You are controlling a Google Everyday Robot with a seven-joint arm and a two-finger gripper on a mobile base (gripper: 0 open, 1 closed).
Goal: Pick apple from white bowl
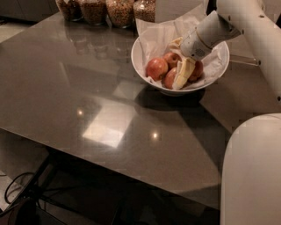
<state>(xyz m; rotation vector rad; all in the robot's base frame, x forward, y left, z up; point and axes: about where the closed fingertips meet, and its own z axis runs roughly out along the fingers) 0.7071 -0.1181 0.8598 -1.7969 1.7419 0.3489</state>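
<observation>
The white bowl (145, 78) stands on the dark table (88, 88) at the back right, lined with crumpled white paper (156, 37). Several red apples lie in it: one at the left (156, 68), one behind it (172, 58), one at the front (169, 78) and one at the right (197, 70). My gripper (182, 77) reaches down into the bowl from the upper right. Its pale tip sits among the apples, against the front one and partly covering the right one.
Several glass jars of grains (120, 11) stand in a row along the table's far edge, left of the bowl. My white arm (250, 22) crosses the top right. A white rounded part of my body (252, 171) fills the lower right corner. Cables (17, 189) lie under the table.
</observation>
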